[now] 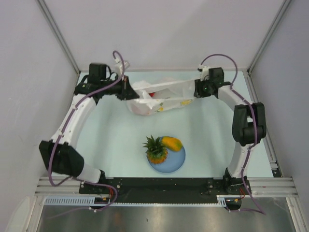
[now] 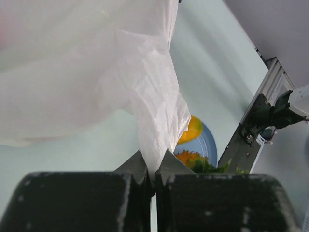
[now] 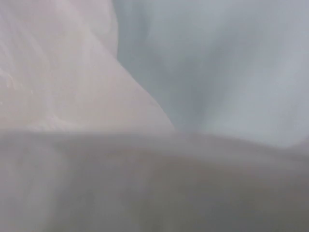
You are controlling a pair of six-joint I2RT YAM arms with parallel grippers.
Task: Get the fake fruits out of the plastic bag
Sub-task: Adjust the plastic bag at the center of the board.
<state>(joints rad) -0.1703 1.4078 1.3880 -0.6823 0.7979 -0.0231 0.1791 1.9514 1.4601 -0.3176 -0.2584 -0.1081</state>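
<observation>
Top view: the bag is seen lifted near the far edge of the table, stretched between the two grippers. Its left end is pinched by the left gripper; its right end is drawn out in a taut strip to the right gripper. A red piece is glimpsed through the opening of the bag, and a yellowish patch is seen through the film lower down, though what it is cannot be told.

Well apart from the bag, nearer the arm bases, a blue plate is set on the table. The pineapple and the wedge are laid on it, touching each other.

In the left wrist view the left gripper is seen closed tight on a fold of the bag, with the plate, wedge and pineapple visible past it.

The right wrist view is filled by blurred white film; its fingers are hidden, so whether the right gripper is wide or clamped cannot be told.
</observation>
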